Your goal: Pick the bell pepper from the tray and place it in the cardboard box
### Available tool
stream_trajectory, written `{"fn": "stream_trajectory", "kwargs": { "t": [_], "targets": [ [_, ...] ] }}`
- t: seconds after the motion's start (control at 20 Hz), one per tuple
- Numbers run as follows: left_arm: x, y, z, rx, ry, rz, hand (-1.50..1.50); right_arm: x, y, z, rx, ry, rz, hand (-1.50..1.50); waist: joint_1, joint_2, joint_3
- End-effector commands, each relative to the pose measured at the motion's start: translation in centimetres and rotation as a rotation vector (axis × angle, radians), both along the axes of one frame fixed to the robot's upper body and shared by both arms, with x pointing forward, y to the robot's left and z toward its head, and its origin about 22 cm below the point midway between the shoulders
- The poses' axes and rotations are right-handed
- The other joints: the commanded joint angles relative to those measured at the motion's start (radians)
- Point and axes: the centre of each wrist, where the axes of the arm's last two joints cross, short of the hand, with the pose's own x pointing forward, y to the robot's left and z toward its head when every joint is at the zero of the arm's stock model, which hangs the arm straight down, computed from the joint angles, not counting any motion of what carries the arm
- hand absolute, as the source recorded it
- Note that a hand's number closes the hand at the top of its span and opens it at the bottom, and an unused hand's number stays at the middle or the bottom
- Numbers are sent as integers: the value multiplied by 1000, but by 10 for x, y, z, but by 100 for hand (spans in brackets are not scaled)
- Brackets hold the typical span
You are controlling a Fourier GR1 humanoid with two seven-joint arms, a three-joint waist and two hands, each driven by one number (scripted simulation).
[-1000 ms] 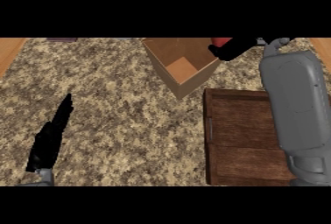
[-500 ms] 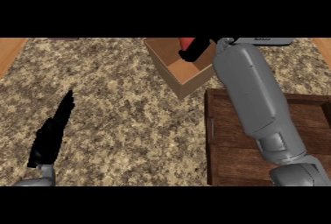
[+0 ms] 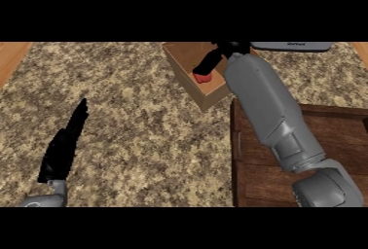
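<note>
A small red bell pepper (image 3: 202, 78) shows inside the open cardboard box (image 3: 188, 73) at the counter's far middle. My right hand (image 3: 218, 55) hangs over the box with its fingers stretched straight down, and the pepper sits just at their tips. The right forearm runs back over the dark wooden tray (image 3: 251, 185) at the near right and hides part of it. Nothing shows on the visible part of the tray. My left hand (image 3: 64, 146) rests open at the near left, fingers straight and seen edge-on.
The speckled stone counter (image 3: 137, 116) spreads between the left hand and the box. Wooden edges show at the far left and far right corners. A grey object (image 3: 291, 45) lies beyond the tray at the far right.
My right arm swung left from the tray's far side to over the box, carrying the pepper. The fingers have straightened and the pepper now sits lower, inside the box. The left hand stayed put.
</note>
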Motion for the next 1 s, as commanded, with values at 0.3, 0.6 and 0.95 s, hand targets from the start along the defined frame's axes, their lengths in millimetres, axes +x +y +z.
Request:
{"fn": "stream_trajectory", "kwargs": {
  "t": [0.3, 0.6, 0.95],
  "targets": [
    [4, 4, 6, -4, -6, 2, 0, 9, -18, 13, 370, -168, -156, -150, 1, 4, 1],
    [-6, 8, -7, -1, -2, 7, 0, 13, -65, 6, 655, -236, -215, -150, -2, 3, 1],
    [3, 18, 6, 10, -11, 29, 0, 14, -147, 19, 743, -322, -399, -150, -24, -6, 1]
  ]
}}
